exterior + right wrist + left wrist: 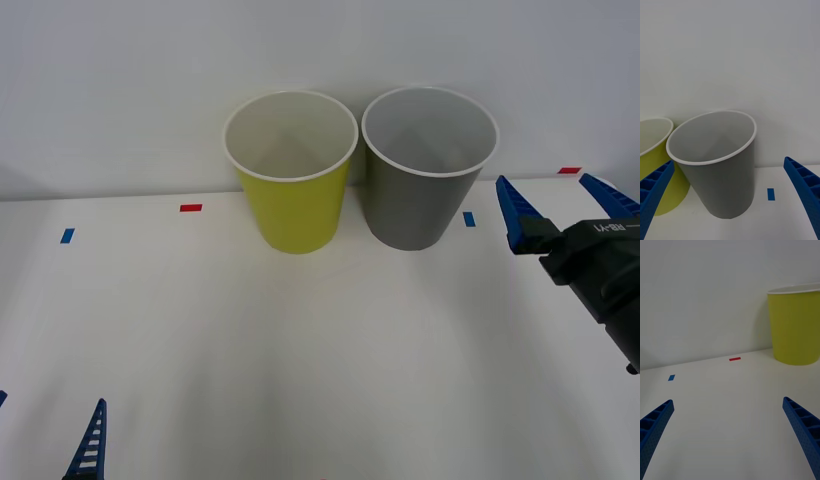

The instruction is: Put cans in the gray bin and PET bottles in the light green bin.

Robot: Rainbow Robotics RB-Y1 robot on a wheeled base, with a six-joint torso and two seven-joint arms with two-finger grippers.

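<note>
Our right gripper (565, 205) hangs with its blue ribbed fingers spread and empty just beside the dark gray round bin (425, 190), which touches the yellow-green round bin (293, 190) at the back of the white surface (300, 380). Our left gripper (730, 435) waits low, fingers apart. We see no can, so we judge the drop done or the next pick pending, which calls for finding an item.

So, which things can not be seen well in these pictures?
- Gray bin floor: hidden by its own wall in the front and right wrist views.
- Light green bin floor: hidden likewise; the frame edge cuts it in both wrist views.
- Left gripper: mostly cut off by the front view's bottom edge.
- Right gripper, open beside the gray bin: arm cut by the edge.
</note>
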